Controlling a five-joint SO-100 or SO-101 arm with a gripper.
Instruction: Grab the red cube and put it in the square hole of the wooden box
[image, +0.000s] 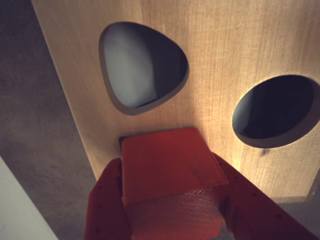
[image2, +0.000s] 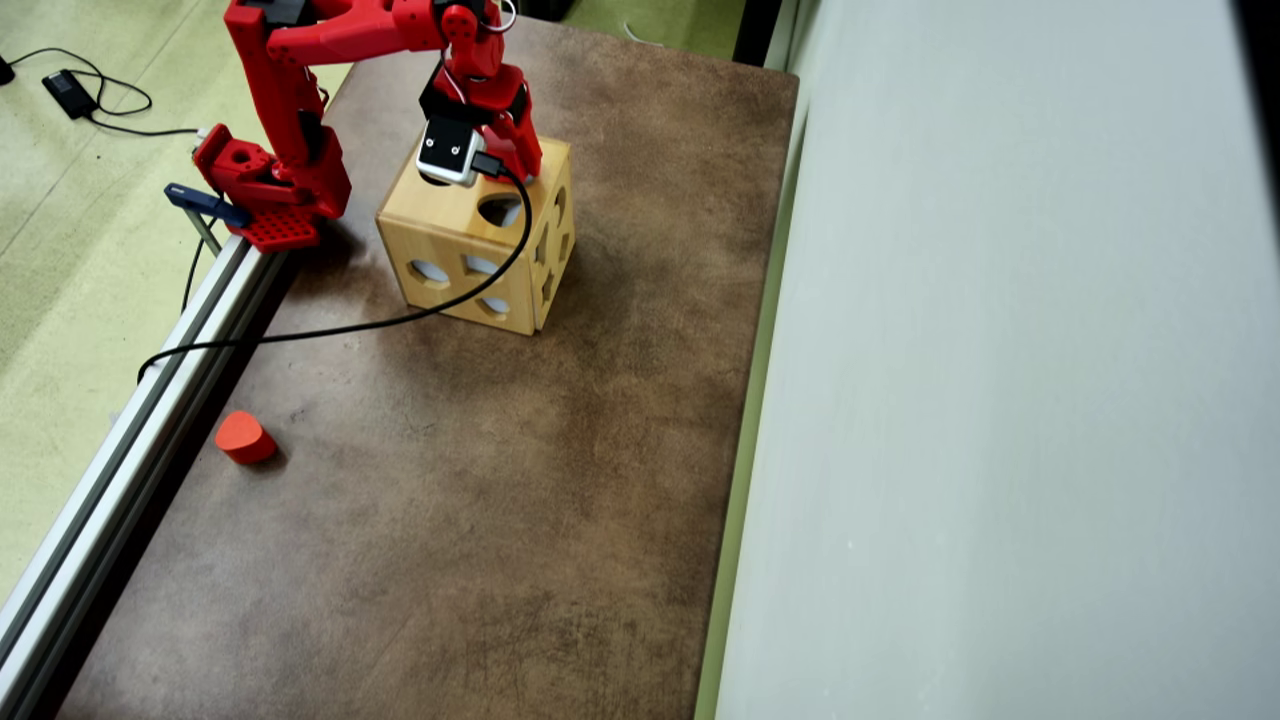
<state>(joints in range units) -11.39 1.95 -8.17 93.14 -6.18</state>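
Red cube (image: 172, 172) sits clamped betw. the two red fingers (image: 107, 200) of the gripper (image: 172, 210), jaws closed on its sides, seen close up in wrist view. Cube is right against the top face of the wooden box (image: 225, 60), its far edge touching or nearly touching the wood; a thin dark strip shows at that edge, likely the rim of the square hole (image: 121, 141), rest of hole hidden by the cube. On same face, teardrop hole (image: 142, 65) lies just beyond the cube, round hole (image: 275, 110) beyond and to the right in wrist view.

Overhead view: arm (image2: 300, 60) reaches from its base at the box's left over the box (image2: 440, 235), white wrist cam (image2: 450, 150) above the top face; cube and fingertips hidden under it. Black cable (image2: 330, 328) trails from cam across box front to table edge. Box stands on brown table (image2: 450, 520). Orange-red rounded block (image2: 244, 438) lies well apart from box, toward the near left, beside the metal rail (image2: 130, 450).
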